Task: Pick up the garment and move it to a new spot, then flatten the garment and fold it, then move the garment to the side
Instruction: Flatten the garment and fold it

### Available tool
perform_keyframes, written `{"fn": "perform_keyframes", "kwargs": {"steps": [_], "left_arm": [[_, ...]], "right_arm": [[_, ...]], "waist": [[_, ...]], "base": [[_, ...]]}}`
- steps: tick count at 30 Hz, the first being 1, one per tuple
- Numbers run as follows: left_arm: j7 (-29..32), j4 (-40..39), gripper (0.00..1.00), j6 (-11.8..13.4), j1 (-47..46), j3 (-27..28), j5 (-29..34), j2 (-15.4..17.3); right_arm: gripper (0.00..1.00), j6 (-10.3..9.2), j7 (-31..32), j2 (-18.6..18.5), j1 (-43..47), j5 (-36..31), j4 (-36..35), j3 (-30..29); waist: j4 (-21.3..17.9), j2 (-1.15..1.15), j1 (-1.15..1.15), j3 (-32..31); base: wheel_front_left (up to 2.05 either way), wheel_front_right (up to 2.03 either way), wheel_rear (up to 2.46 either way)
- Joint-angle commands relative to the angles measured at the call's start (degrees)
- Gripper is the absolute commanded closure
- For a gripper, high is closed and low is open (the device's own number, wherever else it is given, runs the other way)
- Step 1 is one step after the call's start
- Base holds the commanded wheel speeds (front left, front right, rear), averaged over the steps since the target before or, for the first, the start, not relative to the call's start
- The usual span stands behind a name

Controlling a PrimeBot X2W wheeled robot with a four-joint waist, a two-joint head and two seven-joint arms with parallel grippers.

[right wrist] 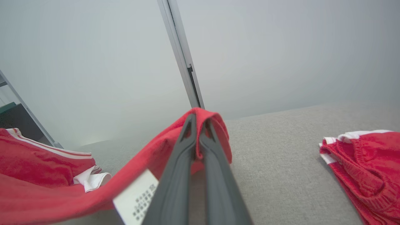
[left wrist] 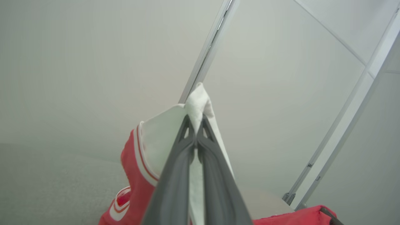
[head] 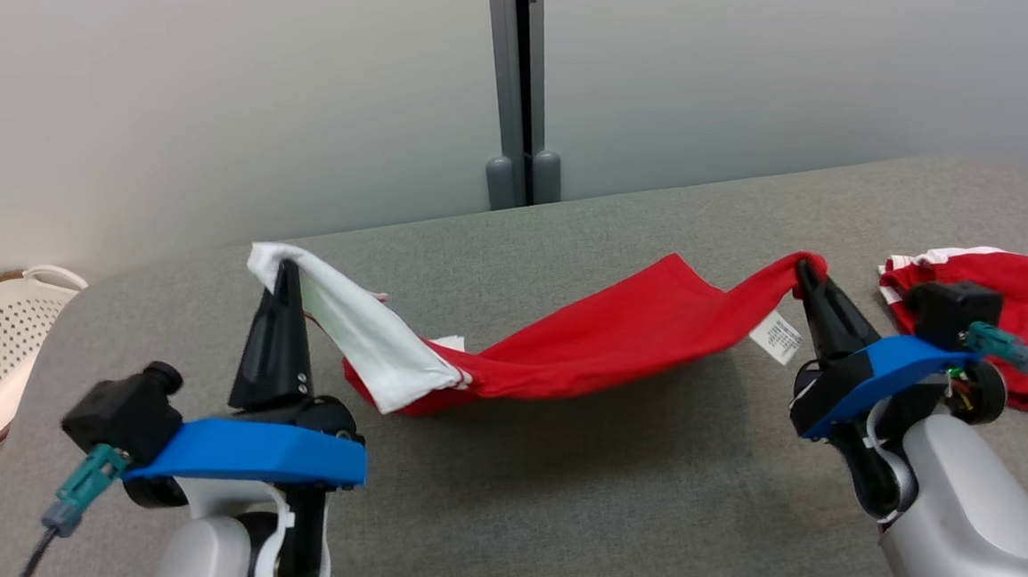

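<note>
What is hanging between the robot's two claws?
In the head view, a red and white garment stretches from the left claw to the right claw, sagging toward the grey table.

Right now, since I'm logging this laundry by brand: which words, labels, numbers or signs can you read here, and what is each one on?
White care tag hanging from the red garment: several rows of small dark print, too blurred to read.
No other words, brands, numbers or signs can be read.
</note>
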Motion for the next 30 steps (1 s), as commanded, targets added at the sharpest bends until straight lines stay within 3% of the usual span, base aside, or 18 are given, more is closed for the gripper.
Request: {"fn": "perform_keyframes", "kwargs": {"steps": [1, 8, 12, 15, 19, 22, 26, 30], "left_arm": [[0.81, -3.17, 1.0, -0.32, -1.44, 0.72, -0.84, 0.66], [8.26, -22.62, 1.0, 1.46, -5.5, 4.17, -7.0, 2.3], [13.51, -31.69, 1.0, 3.75, -9.46, 5.63, -9.64, 3.36], [17.14, -35.08, 1.0, 5.14, -12.52, 5.87, -10.22, 4.75], [20.48, -34.43, 1.0, 5.57, -16.22, 5.11, -8.77, 7.0], [21.42, -32.82, 1.0, 5.65, -18.31, 4.39, -8.4, 7.26], [21.89, -27.25, 1.0, 4.66, -24.69, 3.51, -6.27, 8.31], [21.16, -18.45, 1.0, 3.2, -35.61, 2.19, -3.31, 8.93]], "right_arm": [[1.0, 0.03, 1.19, -1.5, 2.08, 1.74, -4.54, 0.23], [1.0, 0.03, 12.51, -4.48, 10.76, 8.32, -37.54, -4.44], [1.0, 0.03, 20.41, -3.7, 14.2, 9.27, -54.84, -9.62], [1.0, 0.03, 25.5, -2.8, 14.99, 9.2, -63.98, -12.43], [1.0, 0.03, 29.98, -1.28, 14.1, 8.86, -69.18, -15.15], [1.0, 0.03, 31.07, -0.56, 13.12, 8.93, -68.99, -15.83], [1.0, 0.03, 31.19, 0.26, 8.57, 9.27, -64.46, -15.4], [1.0, 0.04, 29.07, -0.09, -2.87, 6.02, -55.3, -13.12]], "waist": [[-1.6, 0.01, 0.01, -1.43], [-3.98, 0.01, 0.01, -2.4], [-4.66, 0.01, 0.01, -1.75], [-5.05, 0.01, 0.01, -0.68], [-5.17, 0.01, 0.01, 2.01], [-4.83, 0.01, 0.01, 4.75], [-4.1, 0.01, 0.01, 11.66], [-3.69, 0.01, 0.01, 18.89]], "base": [[0.0, 0.0, 0.0], [0.0, 0.0, 0.0], [0.0, 0.0, 0.0], [0.0, 0.0, 0.0], [0.0, 0.0, 0.0], [0.0, 0.0, 0.0], [0.0, 0.0, 0.0], [0.0, 0.0, 0.0]]}}
